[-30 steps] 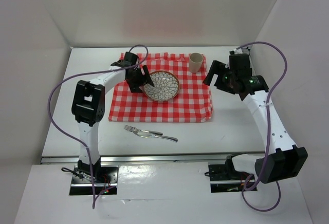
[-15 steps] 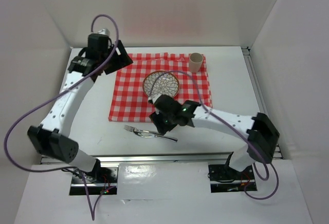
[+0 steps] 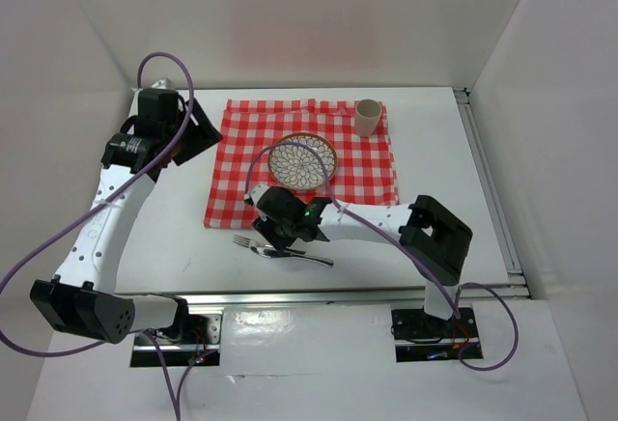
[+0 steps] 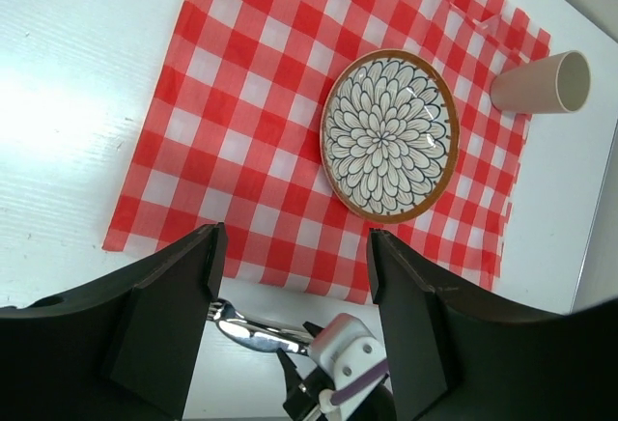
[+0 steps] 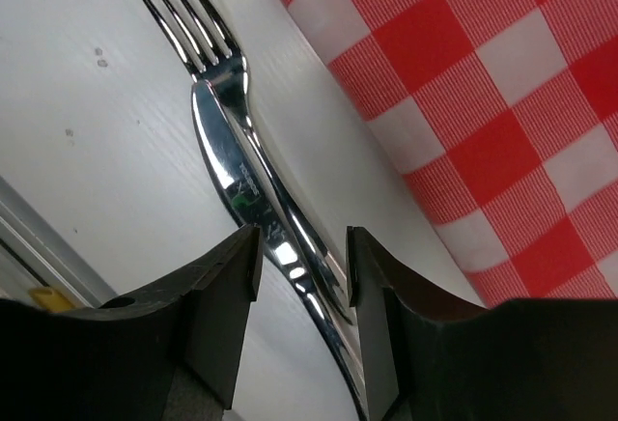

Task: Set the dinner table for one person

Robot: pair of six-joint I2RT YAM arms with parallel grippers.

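Note:
The white dinner table (image 3: 439, 165) carries a red-and-white checked cloth (image 3: 362, 184). On the cloth sit a flower-patterned plate (image 3: 302, 160) and a beige cup (image 3: 367, 117). A fork (image 3: 243, 241) and a knife (image 3: 311, 258) lie together on the bare table just in front of the cloth. My right gripper (image 3: 273, 239) is low over them. In the right wrist view it (image 5: 302, 257) is open, its jaws on either side of the knife (image 5: 232, 170) and the fork (image 5: 183, 15). My left gripper (image 3: 193, 126) is open and empty, raised left of the cloth, looking down on the plate (image 4: 389, 136).
White walls close in the table at the back and on both sides. A metal rail (image 3: 290, 295) runs along the near edge. The right arm's forearm (image 3: 377, 220) lies across the table in front of the cloth. The cup (image 4: 541, 83) stands at the cloth's far right corner.
My left gripper has left the plate and pulled back to the far left. My right arm has swung from the far right to the front centre and come down over the fork and knife.

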